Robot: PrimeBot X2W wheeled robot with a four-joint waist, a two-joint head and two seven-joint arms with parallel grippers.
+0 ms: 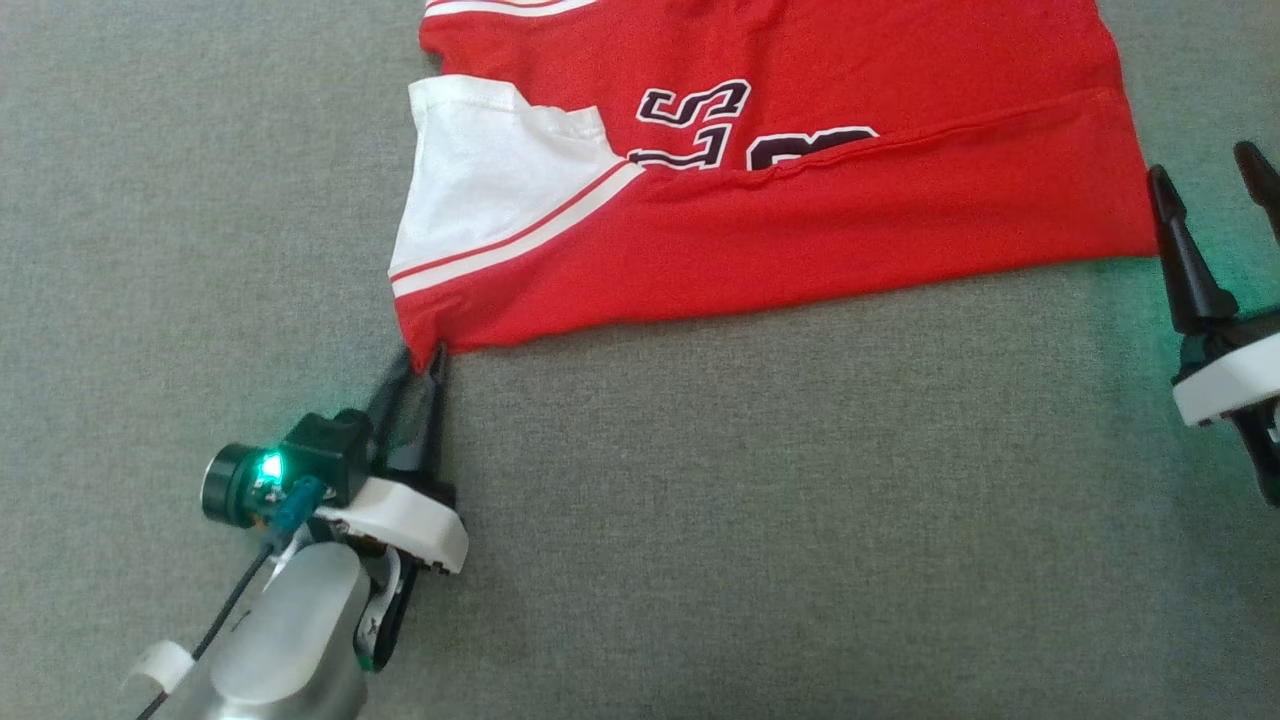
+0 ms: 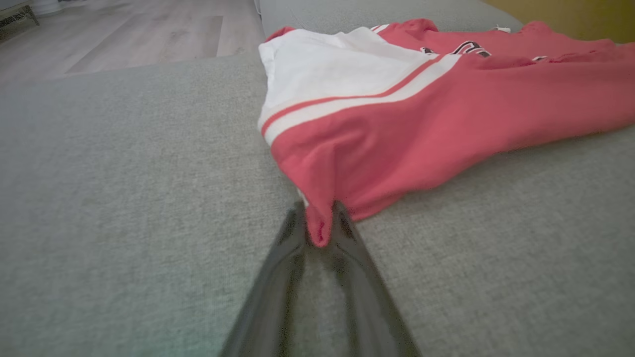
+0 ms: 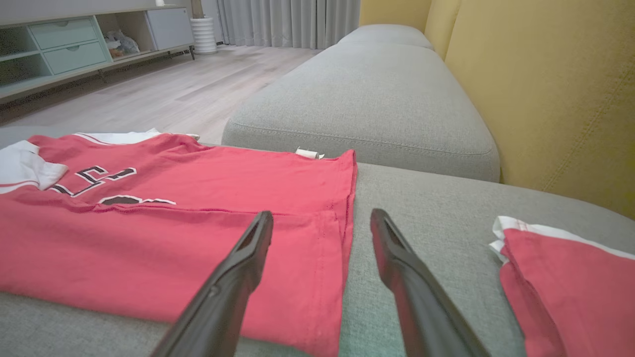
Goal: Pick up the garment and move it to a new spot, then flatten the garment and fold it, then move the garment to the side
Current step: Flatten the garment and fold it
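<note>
I see a red garment [image 1: 800,230], white sleeve panel, black-and-white lettering. Cushion [image 1: 700,500] under it's grey, backrest [image 3: 570,99] yellow.

The garment [image 1: 800,240] is soft, matt knit cloth, smooth apart from a few creases. Under it the sofa cushion [image 1: 700,520] is a coarse grey weave, matt and nubbly. The right gripper [image 3: 321,214] has fingers of glossy dark plastic. The left forearm [image 1: 300,620] looks like smooth satin metal, capped with white plastic. The floor [image 3: 198,94] is pale wood with a faint sheen; the backrest [image 3: 560,89] is matt yellow upholstery.
</note>
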